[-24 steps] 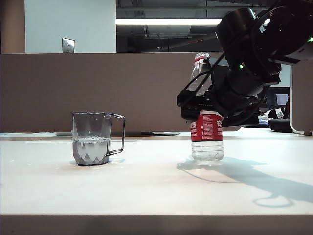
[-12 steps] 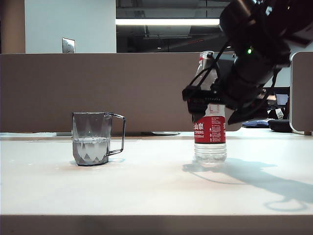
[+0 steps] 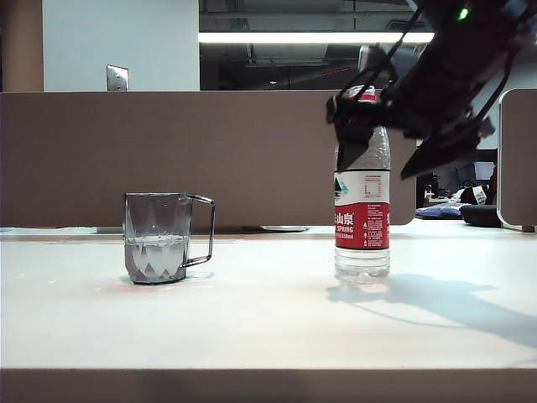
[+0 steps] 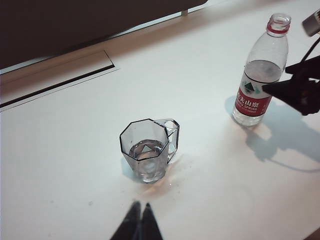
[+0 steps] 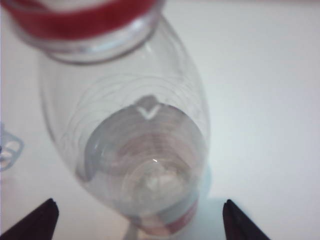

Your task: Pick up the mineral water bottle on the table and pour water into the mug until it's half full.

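Since the earlier frames, the right gripper (image 3: 382, 134) has let go of the mineral water bottle's (image 3: 362, 210) label band and risen to the height of its shoulder and neck, while the mug (image 3: 158, 238) has not moved. That gripper's jaws are spread wide on either side of the bottle with nothing held between them; in the right wrist view its two dark fingertips (image 5: 31, 220) sit far apart with the bottle (image 5: 135, 145) standing free between them. The bottle is upright on the off-white table (image 3: 252, 327), on the right of the exterior view, well apart from the mug. It is tall clear plastic with a red neck ring and no cap, and its white-and-red label carries Chinese characters and the word "SPRING". Clear water (image 4: 261, 70) reaches to just above the top edge of the label. The mug stands on the left side of the table, a small smoky-grey faceted cup with a thin angular handle turned toward the bottle and a tapered base. Water (image 3: 156, 252) fills it to about the middle. In the left wrist view, the left gripper (image 4: 139, 220) hangs above the table near the mug (image 4: 148, 149), its two dark fingers pressed together and holding nothing.
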You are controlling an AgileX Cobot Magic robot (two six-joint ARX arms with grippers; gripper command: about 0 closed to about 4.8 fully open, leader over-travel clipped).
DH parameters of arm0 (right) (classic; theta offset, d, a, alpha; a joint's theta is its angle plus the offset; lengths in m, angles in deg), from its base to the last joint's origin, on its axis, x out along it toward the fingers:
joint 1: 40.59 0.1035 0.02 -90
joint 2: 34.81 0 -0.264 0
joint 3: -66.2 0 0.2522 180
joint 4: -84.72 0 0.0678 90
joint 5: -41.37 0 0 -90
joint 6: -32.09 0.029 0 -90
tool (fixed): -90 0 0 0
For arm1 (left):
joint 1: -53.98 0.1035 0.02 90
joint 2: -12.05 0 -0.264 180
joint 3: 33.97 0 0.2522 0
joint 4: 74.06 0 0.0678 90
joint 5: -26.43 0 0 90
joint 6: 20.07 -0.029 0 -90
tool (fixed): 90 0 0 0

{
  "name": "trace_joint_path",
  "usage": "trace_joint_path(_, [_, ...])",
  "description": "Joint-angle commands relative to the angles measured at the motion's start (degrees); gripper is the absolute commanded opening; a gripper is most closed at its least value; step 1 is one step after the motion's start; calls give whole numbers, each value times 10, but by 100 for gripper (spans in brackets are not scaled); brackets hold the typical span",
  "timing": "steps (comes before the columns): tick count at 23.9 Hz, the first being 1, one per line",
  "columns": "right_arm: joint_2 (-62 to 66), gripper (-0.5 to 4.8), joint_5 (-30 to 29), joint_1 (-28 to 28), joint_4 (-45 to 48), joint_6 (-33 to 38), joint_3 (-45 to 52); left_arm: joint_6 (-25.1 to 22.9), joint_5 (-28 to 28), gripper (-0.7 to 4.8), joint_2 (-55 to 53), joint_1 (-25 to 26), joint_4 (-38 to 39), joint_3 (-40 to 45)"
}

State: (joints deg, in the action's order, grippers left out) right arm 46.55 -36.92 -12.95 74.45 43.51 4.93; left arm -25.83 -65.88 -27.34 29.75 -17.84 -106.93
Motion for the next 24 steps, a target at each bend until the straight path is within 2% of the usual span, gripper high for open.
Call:
trace_joint_path(1, [-50,468,-6,1,-52,2,-3,4,1,-5,2,0,-5,-3])
trace_joint_path(6, [-144,442,-29,1,-136,2,-3,4,1,-5,18,0,-6,6])
trace_joint_path(7, [-193,393,-41,1,-170,1,-3,4,2,-5,35,0,-13,18])
trace_joint_path(11, [-291,306,-48,1,-226,1,-3,5,2,-5,87,0,-50,64])
trace_joint_path(15, [-417,300,-48,1,-297,-19,-3,31,1,-5,143,0,-83,121])
trace_joint_path(17, [-509,300,-48,0,-364,-27,-3,30,0,-5,159,0,-59,149])
trace_joint_path(19, [-559,300,-48,0,-387,-27,-3,30,0,-4,155,0,-38,149])
trace_joint_path(22, [-622,297,-47,0,-395,-27,-3,33,20,-4,153,1,-64,159])
trace_joint_path(24, [-651,237,-41,0,-391,-27,-3,32,45,-4,154,1,-106,178])
